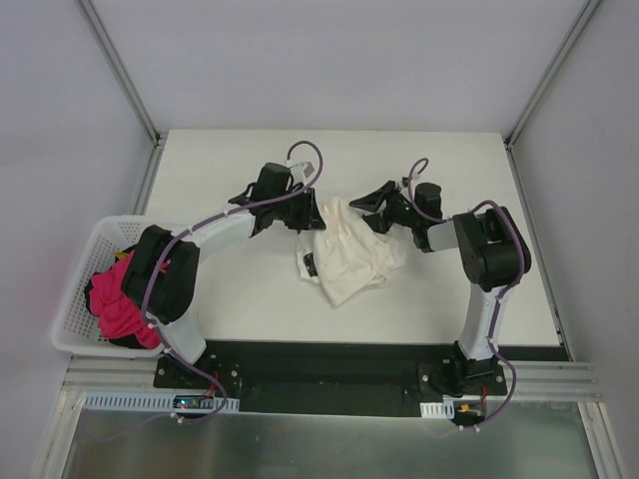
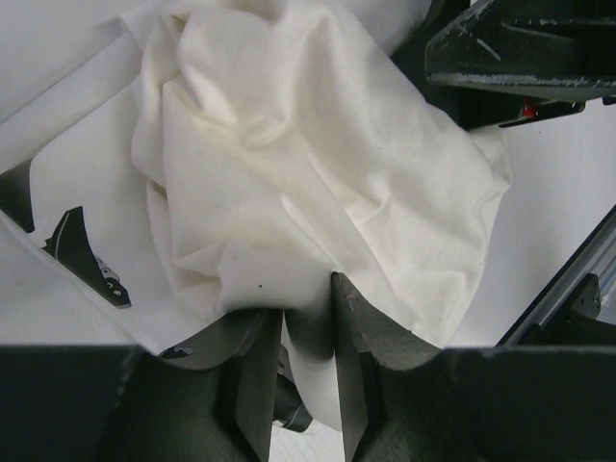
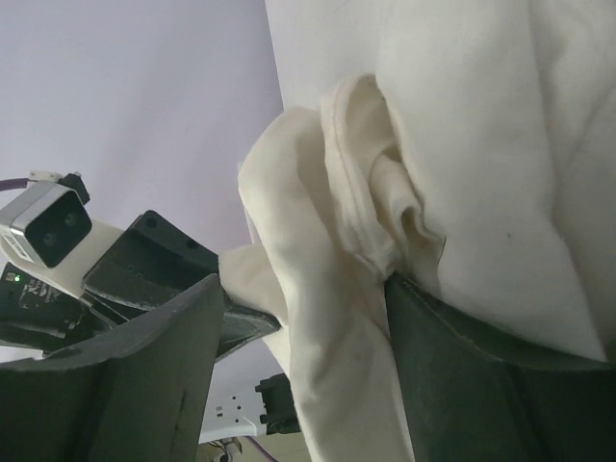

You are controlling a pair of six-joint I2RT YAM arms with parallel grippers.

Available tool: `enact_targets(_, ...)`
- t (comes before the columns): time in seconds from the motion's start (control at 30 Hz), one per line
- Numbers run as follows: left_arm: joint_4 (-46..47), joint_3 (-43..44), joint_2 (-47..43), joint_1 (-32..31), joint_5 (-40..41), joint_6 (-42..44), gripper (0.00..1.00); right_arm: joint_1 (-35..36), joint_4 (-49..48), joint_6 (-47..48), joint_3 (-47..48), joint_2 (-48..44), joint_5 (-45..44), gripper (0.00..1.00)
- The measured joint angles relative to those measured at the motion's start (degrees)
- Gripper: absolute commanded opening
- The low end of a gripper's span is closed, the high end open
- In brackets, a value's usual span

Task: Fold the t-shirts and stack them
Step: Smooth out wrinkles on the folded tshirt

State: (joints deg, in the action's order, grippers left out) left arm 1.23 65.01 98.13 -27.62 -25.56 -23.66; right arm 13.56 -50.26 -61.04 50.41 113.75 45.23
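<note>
Cream-white t-shirt [image 1: 344,254]: bunched in a crumpled heap at the middle of the table [image 1: 230,299], not yet folded. Its far end lies between the two arms' jaws.

Printed t-shirt [image 1: 306,261]: white with small black marks. It peeps out from under the heap's left edge and is mostly hidden.

Left gripper [image 2: 306,308]: at the heap's far left corner. The jaws are narrow and pinch a fold of the cream cloth.

Right gripper [image 3: 300,289]: at the heap's far right corner. The jaws stand wide. A rolled hem runs through the gap and rests against one side only, so nothing is clamped.

Long axis: the heap runs from its far end, at the jaws, back toward the arm bases.

Key relation: the cloth sits between the grippers, to the right of the left one and to the left of the right one. Both are equally near, but only the left has a hold.

Likely next need: the right jaws probably have to close on that hem, or find another corner, before the shirt can be spread flat.

Basket [image 1: 75,289]: white plastic, at the table's left edge, holding a pink garment [image 1: 115,299]. It is well apart from the shirts.
</note>
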Motion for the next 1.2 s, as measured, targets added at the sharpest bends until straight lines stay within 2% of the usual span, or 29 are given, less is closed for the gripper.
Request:
enact_targets(0.5, 1.5, -4.7, -4.5, 0.3, 0.0, -1.0, 0.31, -0.1, 1.3, 0.1, 5.3, 5.8, 3.8, 0.73)
enact_targets(0.67, 1.5, -5.2, -5.6, 0.3, 0.0, -1.0, 0.31, 0.4, 4.4, 1.7, 6.0, 5.4, 3.5, 0.73)
enact_targets(0.87, 1.5, -5.7, -5.6, 0.3, 0.0, -1.0, 0.31, 1.9, 12.5, 6.8, 6.1, 1.5, 1.1, 0.73)
enact_targets(1.07, 1.5, -5.7, -5.5, 0.3, -0.6, -1.1, 0.31, 4.4, 14.1, 8.7, 4.4, 0.4, -0.2, 0.73)
enact_targets(1.17, 1.5, -5.7, -5.5, 0.3, -1.0, -1.1, 0.31, 4.8, 14.0, 8.8, 4.0, 0.4, 0.0, 0.69)
enact_targets(1.2, 1.5, -5.7, -5.4, 0.3, -1.0, -1.1, 0.31, 4.8, 14.0, 8.8, 4.0, 0.4, 0.0, 0.61)
